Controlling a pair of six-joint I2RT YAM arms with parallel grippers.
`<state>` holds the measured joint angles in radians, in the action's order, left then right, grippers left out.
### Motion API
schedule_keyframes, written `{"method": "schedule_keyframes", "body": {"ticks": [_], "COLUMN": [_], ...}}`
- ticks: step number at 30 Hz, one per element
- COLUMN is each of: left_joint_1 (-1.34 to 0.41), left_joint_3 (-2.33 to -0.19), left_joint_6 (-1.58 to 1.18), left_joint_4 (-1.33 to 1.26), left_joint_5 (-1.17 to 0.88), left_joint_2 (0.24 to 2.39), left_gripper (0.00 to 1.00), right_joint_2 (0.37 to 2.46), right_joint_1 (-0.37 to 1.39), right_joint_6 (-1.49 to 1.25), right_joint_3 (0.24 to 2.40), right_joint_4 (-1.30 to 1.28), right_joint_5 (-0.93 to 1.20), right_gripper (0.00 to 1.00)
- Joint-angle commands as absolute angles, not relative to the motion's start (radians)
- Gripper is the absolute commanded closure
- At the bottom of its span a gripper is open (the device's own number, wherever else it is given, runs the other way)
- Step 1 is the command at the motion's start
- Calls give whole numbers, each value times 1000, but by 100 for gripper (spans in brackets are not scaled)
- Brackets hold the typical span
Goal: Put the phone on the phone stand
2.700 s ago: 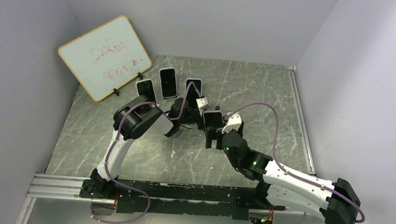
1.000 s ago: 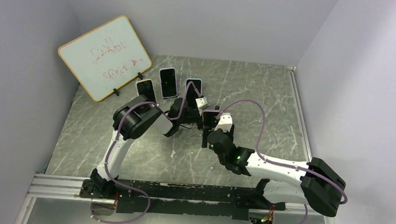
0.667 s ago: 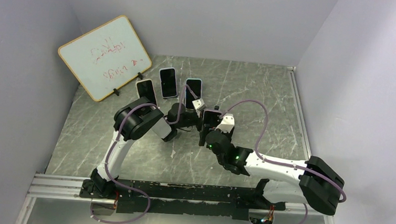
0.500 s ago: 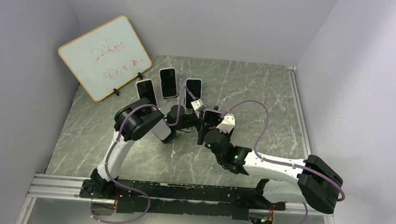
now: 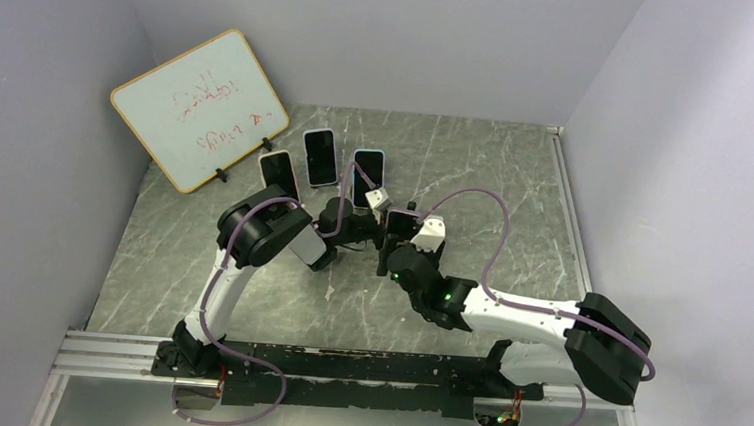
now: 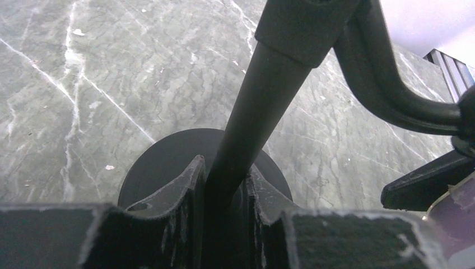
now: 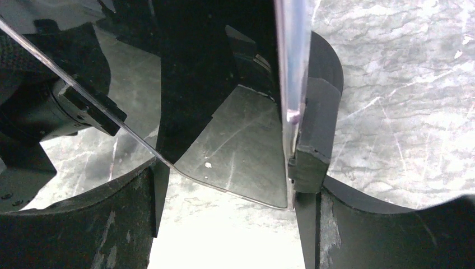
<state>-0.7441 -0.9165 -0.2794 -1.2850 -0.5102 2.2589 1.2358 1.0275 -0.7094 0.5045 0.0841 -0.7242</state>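
Above the marble tabletop [image 5: 518,153], our right gripper [image 7: 229,168] clamps the phone [image 7: 241,145] beside the phone stand [image 6: 263,89], which our left gripper [image 6: 224,175] grips.

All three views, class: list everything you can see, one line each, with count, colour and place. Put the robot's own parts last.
Whiteboard: one, white with a tan frame and red writing, leaning at the back left.
Propped phones: three, dark screens, standing in a row right of the whiteboard.
Held phone: one, dark, mid-table, in the right gripper.
Stand: one, black, pole on a round base, mid-table.
Table: one, grey marbled.
Left gripper: one, black, shut on the stand's pole.
Right gripper: one, black, shut on the held phone.
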Motion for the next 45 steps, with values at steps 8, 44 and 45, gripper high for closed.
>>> {"method": "schedule_keyframes", "body": {"ticks": [8,44,45], "left_joint_1": [-733,-735,-735], "left_joint_3": [-939,-966,-954], "left_joint_6": [-277,-205,-207], "left_joint_4": [-1046,-875,-882], "left_joint_5": [-674,-575,-570], "left_joint_2": [2291,2217,2205], "left_gripper": [95,67,65], "right_joint_2": [1191,1119,1127], "right_joint_1": [1006,1006,1006], "right_joint_6": [-736,-533,-535], "right_joint_3": [457,403,406], "right_joint_4": [-30,228,230], "right_joint_5": [-875,-790,-792], "right_gripper": [47,0,0]}}
